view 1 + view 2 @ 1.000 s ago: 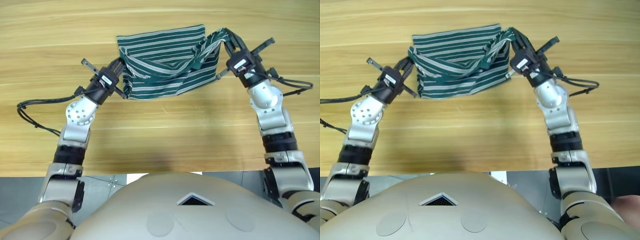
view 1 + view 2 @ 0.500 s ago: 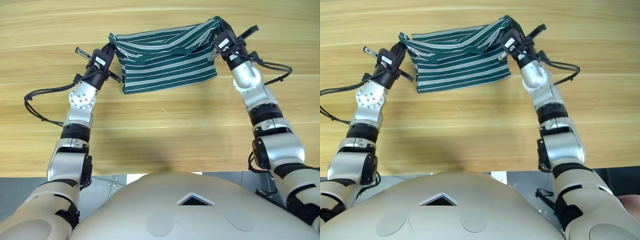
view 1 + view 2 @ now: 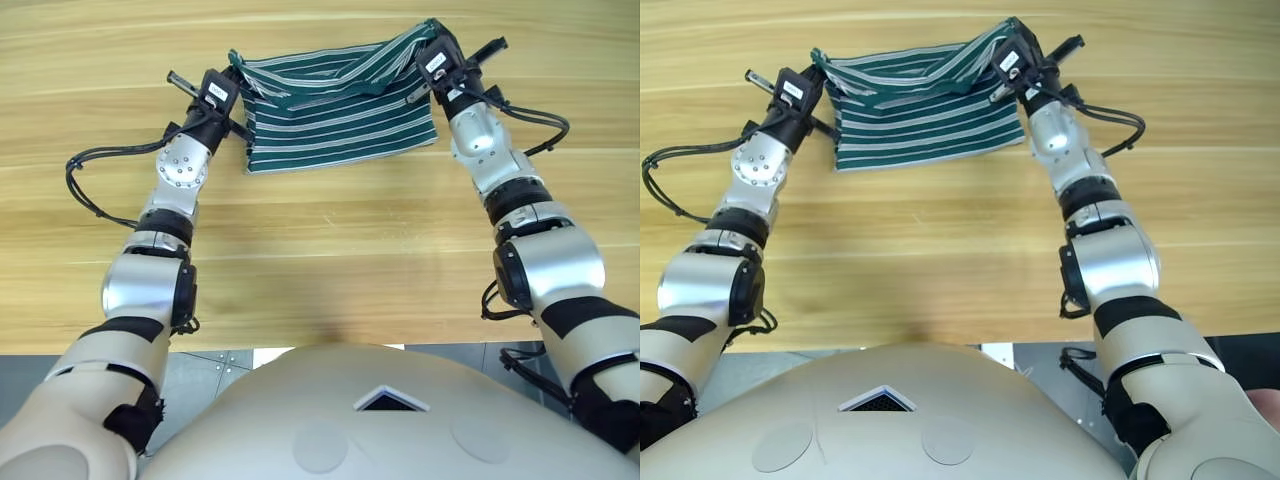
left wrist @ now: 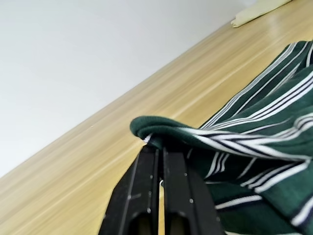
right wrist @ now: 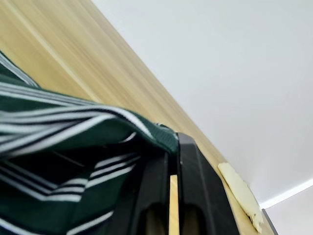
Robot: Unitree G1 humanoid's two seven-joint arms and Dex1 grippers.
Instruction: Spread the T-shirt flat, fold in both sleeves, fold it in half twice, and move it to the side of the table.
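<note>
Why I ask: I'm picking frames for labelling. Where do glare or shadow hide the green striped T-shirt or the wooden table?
Left eye view: even light, the green white-striped T-shirt reads plainly; soft sheen only on the wooden table. Left wrist view: pale sheen on the table's far planks. Right wrist view: the shirt's inner folds lie in deep shade.

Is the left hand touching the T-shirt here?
Touching. In the left wrist view the left hand is shut on a folded edge of the T-shirt, with cloth draped over its tips.
</note>
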